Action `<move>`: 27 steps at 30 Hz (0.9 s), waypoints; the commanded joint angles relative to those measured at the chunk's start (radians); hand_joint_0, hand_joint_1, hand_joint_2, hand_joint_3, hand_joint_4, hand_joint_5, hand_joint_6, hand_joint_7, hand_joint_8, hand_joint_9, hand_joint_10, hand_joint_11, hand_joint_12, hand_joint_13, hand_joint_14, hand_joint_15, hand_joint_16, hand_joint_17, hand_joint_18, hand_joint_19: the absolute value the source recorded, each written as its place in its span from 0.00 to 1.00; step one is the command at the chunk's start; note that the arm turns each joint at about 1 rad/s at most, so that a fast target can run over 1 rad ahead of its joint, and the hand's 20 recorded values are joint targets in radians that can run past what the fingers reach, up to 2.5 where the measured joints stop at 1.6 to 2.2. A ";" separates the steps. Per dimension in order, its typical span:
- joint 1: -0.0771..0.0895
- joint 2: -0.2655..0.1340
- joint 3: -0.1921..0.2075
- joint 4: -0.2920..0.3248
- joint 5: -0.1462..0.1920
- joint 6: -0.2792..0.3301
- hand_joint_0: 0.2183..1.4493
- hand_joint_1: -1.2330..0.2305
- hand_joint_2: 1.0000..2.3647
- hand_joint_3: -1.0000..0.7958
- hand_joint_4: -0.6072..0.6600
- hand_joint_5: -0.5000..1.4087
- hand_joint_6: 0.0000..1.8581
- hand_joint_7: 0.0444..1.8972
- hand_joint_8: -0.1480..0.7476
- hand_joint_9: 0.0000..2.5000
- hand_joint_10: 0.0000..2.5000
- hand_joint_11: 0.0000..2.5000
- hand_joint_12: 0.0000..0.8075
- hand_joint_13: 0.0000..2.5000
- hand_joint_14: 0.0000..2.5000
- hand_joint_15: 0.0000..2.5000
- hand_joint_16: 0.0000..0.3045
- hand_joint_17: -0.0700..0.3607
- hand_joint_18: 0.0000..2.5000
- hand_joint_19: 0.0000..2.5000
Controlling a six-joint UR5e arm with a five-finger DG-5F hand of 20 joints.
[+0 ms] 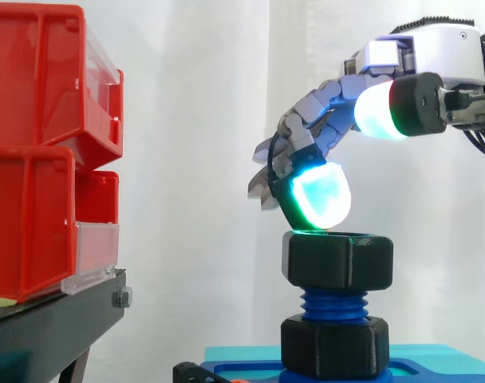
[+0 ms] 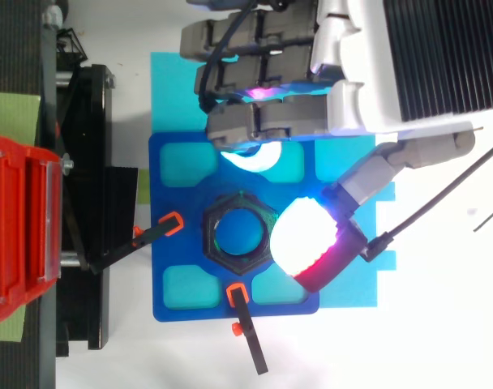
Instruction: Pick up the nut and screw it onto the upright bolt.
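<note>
- Bolt (image 1: 333, 305) — blue, threaded and upright; every entry below is placed against it. A short run of bare thread shows in the side view.
- Nut (image 1: 338, 262) — black and hexagonal, seated level on the top of the bolt. From above, the nut (image 2: 212, 243) has its bore centred over the bolt.
- Black hexagonal collar (image 1: 333, 345) — at the foot of the bolt, under the bare thread.
- Blue plate (image 2: 182, 251) — square, beneath the bolt, with cyan recesses toward its corners. It lies on a cyan mat (image 2: 172, 81).
- Clamps — black with orange tips. In the top view one clamp (image 2: 167, 224) is left of the bolt and the other clamp (image 2: 237, 293) is below it, and both point in toward the bolt.
- My hand (image 2: 356, 97) — above the bolt and to its right in the side view. Its fingers are loosely bent and spread, and they close round nothing.
- Cyan fingertip pad (image 1: 321, 198) — in the side view it is directly over the bolt, level with the nut's top rim. From above, this pad (image 2: 255, 160) lies beyond the bolt with a strip of blue plate between it and the nut, so the two are apart.
- White pad with a black backing (image 1: 378, 110) — high above the bolt and to its right in the side view. From above, this pad (image 2: 299, 239) overlaps the nut's right edge.
- Red bins (image 1: 35, 144) on a black stand (image 1: 51, 315) — well to the left of the bolt, with a white curtain (image 1: 203, 120) behind.
</note>
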 commanded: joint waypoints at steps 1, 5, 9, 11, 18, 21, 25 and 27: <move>0.005 0.000 0.002 0.018 0.002 0.003 0.26 0.72 0.00 0.28 0.72 0.22 0.27 0.56 0.49 0.32 0.00 0.00 0.30 0.23 0.00 0.00 0.08 0.29 0.13 0.00; 0.019 -0.008 -0.031 0.057 0.004 0.013 0.26 0.72 0.00 0.28 0.72 0.21 0.27 0.49 0.48 0.31 0.00 0.00 0.31 0.22 0.00 0.00 0.08 0.30 0.12 0.00; 0.032 -0.014 -0.072 0.136 0.016 0.029 0.25 0.73 0.00 0.28 0.70 0.21 0.27 0.41 0.47 0.29 0.00 0.00 0.32 0.21 0.00 0.00 0.09 0.30 0.11 0.00; 0.032 -0.014 -0.077 0.156 0.018 0.033 0.25 0.74 0.00 0.28 0.69 0.20 0.27 0.39 0.46 0.28 0.00 0.00 0.33 0.20 0.00 0.00 0.09 0.31 0.10 0.00; 0.041 -0.014 -0.084 0.207 0.018 0.047 0.24 0.75 0.00 0.28 0.67 0.19 0.27 0.34 0.43 0.24 0.00 0.00 0.35 0.15 0.00 0.00 0.10 0.33 0.05 0.00; 0.042 -0.025 -0.084 0.212 0.019 0.047 0.24 0.77 0.00 0.28 0.66 0.19 0.27 0.33 0.42 0.22 0.00 0.00 0.37 0.12 0.00 0.00 0.11 0.34 0.02 0.00; 0.045 -0.023 -0.107 0.218 0.018 0.044 0.24 0.79 0.00 0.28 0.65 0.19 0.27 0.33 0.41 0.19 0.00 0.00 0.39 0.09 0.00 0.00 0.12 0.35 0.00 0.00; 0.047 -0.023 -0.129 0.247 0.025 0.047 0.24 0.81 0.00 0.28 0.65 0.19 0.27 0.33 0.41 0.17 0.00 0.00 0.40 0.07 0.00 0.00 0.12 0.36 0.00 0.00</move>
